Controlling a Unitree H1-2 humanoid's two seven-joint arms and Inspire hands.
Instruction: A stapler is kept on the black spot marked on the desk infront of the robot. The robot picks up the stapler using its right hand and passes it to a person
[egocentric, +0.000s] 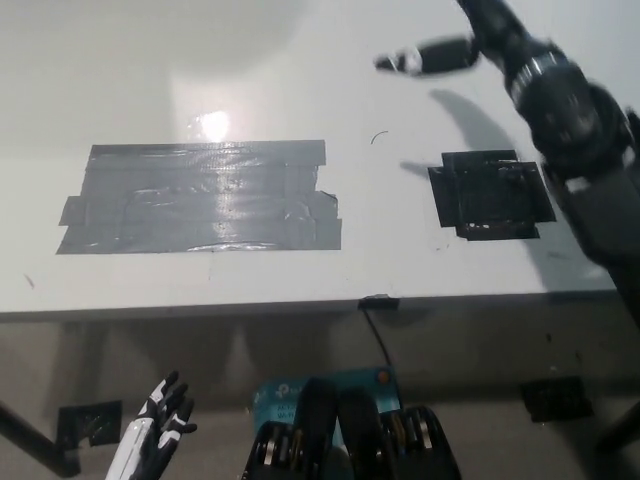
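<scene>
Black blur is all you get up top, so I honestly can't pick out the stapler anywhere, and can't tell if the black right robot hand (428, 58) is clamped on something or loose; it's smeared, up in the air over the far side of the white bench (250, 80). Just below it on the bench is the square black tape spot (490, 195), with a big rectangular patch of grey tape (200, 195) well off to the side. White left robot hand (160, 425) sits low past the bench's near edge, fingers spread, holding nothing.
</scene>
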